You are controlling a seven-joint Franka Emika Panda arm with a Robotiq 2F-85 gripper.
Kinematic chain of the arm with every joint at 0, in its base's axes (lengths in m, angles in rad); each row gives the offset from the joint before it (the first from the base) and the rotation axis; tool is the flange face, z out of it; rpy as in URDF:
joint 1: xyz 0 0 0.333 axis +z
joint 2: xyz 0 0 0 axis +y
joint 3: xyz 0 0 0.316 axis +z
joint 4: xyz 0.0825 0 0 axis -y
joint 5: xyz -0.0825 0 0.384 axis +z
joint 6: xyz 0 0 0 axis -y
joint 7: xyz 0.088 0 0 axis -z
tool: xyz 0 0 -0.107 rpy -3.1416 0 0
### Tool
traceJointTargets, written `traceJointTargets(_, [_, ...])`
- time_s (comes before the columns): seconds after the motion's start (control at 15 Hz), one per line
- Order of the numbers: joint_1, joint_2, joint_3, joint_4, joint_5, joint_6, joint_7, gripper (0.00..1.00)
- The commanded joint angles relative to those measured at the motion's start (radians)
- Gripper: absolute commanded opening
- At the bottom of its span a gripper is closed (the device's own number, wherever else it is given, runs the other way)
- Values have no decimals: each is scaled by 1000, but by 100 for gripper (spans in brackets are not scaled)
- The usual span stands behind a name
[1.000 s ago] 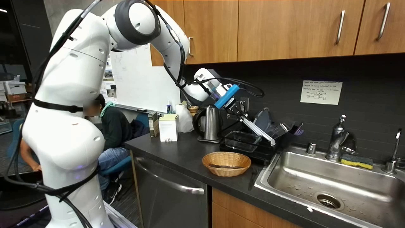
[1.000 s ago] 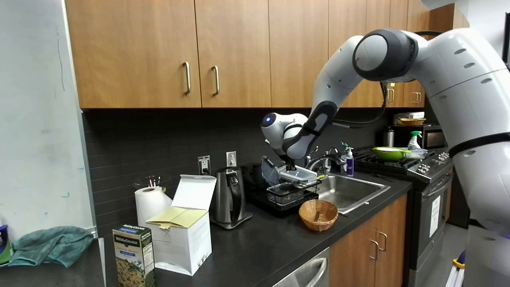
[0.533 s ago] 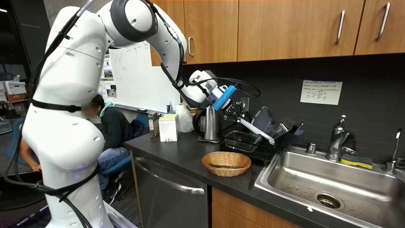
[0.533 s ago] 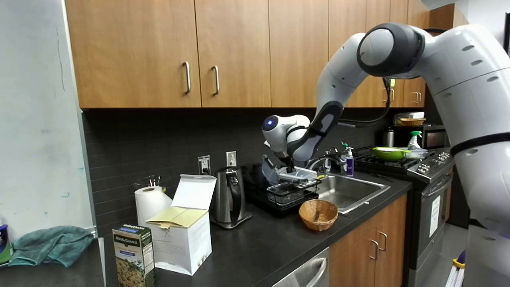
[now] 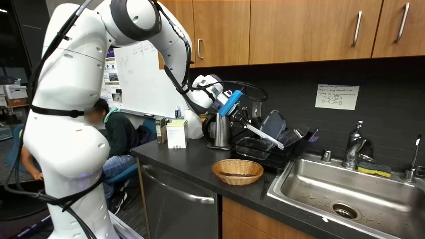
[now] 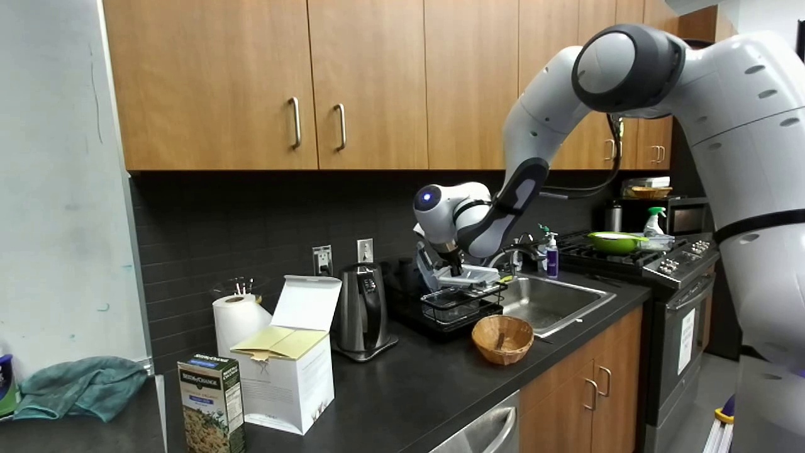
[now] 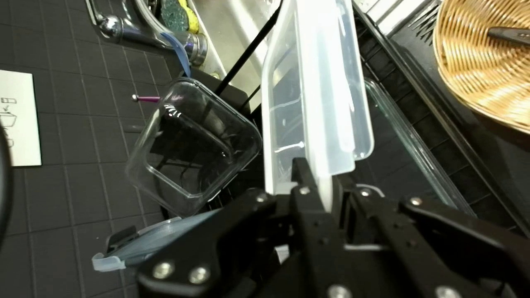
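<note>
A: Jaws?
B: Clenched on translucent plastic lid point(image 7: 327, 95), near end pinched in gripper point(image 7: 323, 182) (wrist view).
A: Lid loc.?
B: Held over dish rack point(image 5: 270, 162), far end tilted down in an exterior view. Clear container point(image 7: 194, 153) next to it in wrist view; contact unclear.
A: Handling est.?
B: Prob. light, thin, semi-stiff; long overhang may flex/twist. Smooth, so likely slick, esp. if wet (can't tell). Low break risk for lid; container looks like glass, so avoid knocks.
A: Best hold?
B: End rim, approx. mid-width, as it looks thicker. Side flap looks thin, prob. bends under load.
</note>
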Motion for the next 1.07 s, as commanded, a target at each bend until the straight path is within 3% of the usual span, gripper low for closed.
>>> traceJointTargets(0.0, [2,-55,17,-57,-57,36,33,4])
traceJointTargets(1.0, [-9,-79,27,-109,-266,130,146,4])
